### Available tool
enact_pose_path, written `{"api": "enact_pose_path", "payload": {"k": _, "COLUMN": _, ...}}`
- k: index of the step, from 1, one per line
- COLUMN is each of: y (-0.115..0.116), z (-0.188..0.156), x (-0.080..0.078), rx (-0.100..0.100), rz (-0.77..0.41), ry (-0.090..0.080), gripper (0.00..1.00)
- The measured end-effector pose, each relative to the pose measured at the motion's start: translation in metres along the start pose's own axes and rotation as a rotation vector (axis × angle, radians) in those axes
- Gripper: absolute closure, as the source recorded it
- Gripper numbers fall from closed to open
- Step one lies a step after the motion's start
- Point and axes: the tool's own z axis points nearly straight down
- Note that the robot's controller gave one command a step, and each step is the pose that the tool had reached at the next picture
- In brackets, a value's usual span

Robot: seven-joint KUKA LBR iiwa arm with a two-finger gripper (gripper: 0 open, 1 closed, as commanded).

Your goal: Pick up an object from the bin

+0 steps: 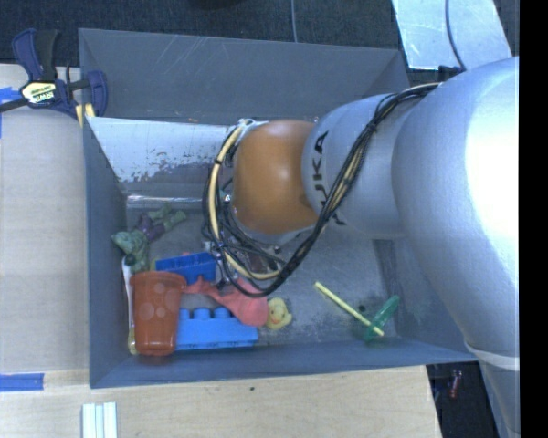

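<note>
A blue toy brick (190,265) lies at the bin's left, right beside the cable bundle under the wrist. Just below it a pink-red soft thing (242,305) stretches out from under those cables, with a small yellow figure (279,313) at its right end. A larger blue brick (215,328) lies along the front wall. To its left stands a brown-orange cup-like thing (155,311), tipped on its side.
A green toy figure (132,242) and a purple-green thing (160,219) lie at the left, further back. A yellow stick with a green end (365,316) rests at the front right. The arm, with its orange cover and cables, hangs over the bin's middle.
</note>
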Motion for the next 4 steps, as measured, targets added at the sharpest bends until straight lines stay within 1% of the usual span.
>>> {"api": "enact_pose_path", "payload": {"k": 1, "y": -0.004, "z": 0.0, "x": -0.003, "rx": -0.001, "rz": -0.059, "ry": 0.002, "gripper": 1.0}}
{"api": "enact_pose_path", "payload": {"k": 2, "y": -0.017, "z": 0.0, "x": -0.012, "rx": 0.0, "rz": -0.24, "ry": -0.002, "gripper": 1.0}}
{"api": "enact_pose_path", "payload": {"k": 3, "y": 0.006, "z": 0.001, "x": -0.027, "rx": 0.001, "rz": -0.372, "ry": -0.004, "gripper": 1.0}}
{"api": "enact_pose_path", "payload": {"k": 4, "y": 0.001, "z": -0.057, "x": -0.024, "rx": -0.001, "rz": -0.451, "ry": 0.003, "gripper": 1.0}}
